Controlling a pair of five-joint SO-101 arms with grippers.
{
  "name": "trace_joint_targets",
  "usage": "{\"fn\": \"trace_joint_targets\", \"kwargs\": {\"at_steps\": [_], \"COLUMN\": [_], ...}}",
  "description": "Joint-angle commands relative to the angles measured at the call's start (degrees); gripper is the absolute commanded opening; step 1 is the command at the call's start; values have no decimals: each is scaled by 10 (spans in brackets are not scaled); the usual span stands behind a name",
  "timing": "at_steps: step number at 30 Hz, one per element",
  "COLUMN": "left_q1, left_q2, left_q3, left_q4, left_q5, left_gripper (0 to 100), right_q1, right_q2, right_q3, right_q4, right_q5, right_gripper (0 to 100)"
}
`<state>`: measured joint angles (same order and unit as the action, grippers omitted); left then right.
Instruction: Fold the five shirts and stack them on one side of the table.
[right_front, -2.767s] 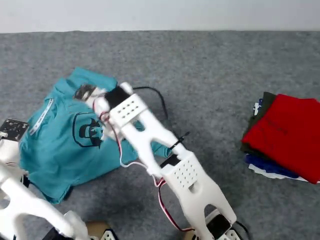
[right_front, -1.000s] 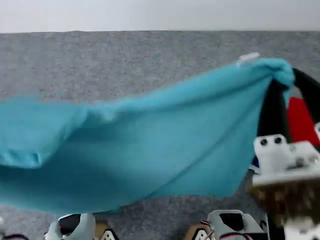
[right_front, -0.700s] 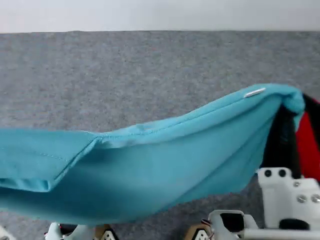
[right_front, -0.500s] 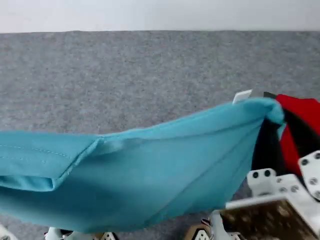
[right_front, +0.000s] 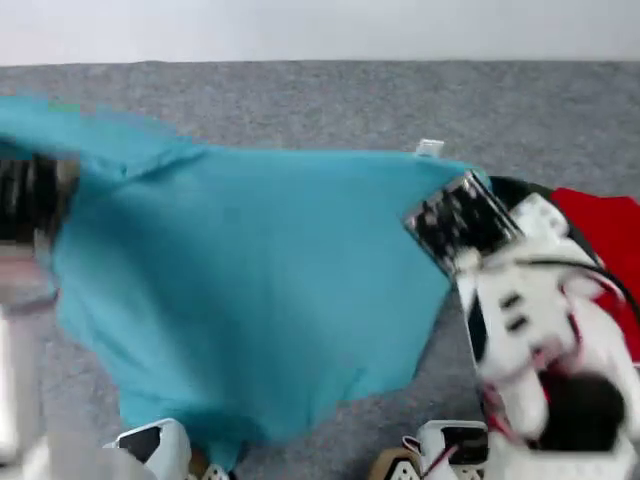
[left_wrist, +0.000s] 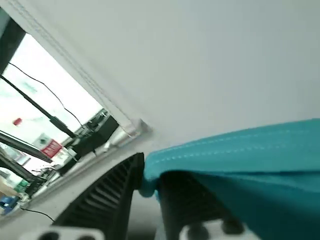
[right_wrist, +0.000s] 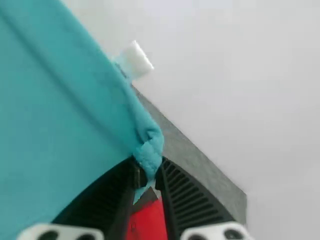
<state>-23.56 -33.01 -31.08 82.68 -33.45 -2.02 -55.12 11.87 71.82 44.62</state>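
Pinching the teal shirt (right_front: 250, 290), the left gripper (left_wrist: 149, 184) and right gripper (right_wrist: 146, 174) hold it up; laying it flat to fold probably comes next.

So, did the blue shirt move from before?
Yes. The teal shirt went up off the grey table and now hangs spread toward the red shirt.

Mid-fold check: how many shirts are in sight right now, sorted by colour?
teal shirt: 1, held up in the air
red shirt: 1, lying at the right
dark shirt: 1, just an edge beside the red one
Total: 3 in sight; more may lie hidden under the red one.
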Motion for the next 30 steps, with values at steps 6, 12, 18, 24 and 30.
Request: {"fn": "trace_joint_targets", "kwargs": {"at_steps": [6,12,18,24,30], "left_q1": [55,100,105,61,-33], "left_q2": [9,47,77,76,76], "left_q3": [349,452,456,453,456], "left_q4": [-319,-476,-470,-280,-91], "left_q5": [-5,-6,-6,-7,-7], "left_gripper": [5,5,5,5,5], "right_q1": [-67,-93,-90,-94,-127], "right_q2": [0,54,152,293,512], "right_q3": [282,355,290,152,-103], "right_q4": [-320,-449,-473,-380,-160], "right_q5": [47,60,58,-21,-125], "right_gripper": [11,11,11,11,11]}}
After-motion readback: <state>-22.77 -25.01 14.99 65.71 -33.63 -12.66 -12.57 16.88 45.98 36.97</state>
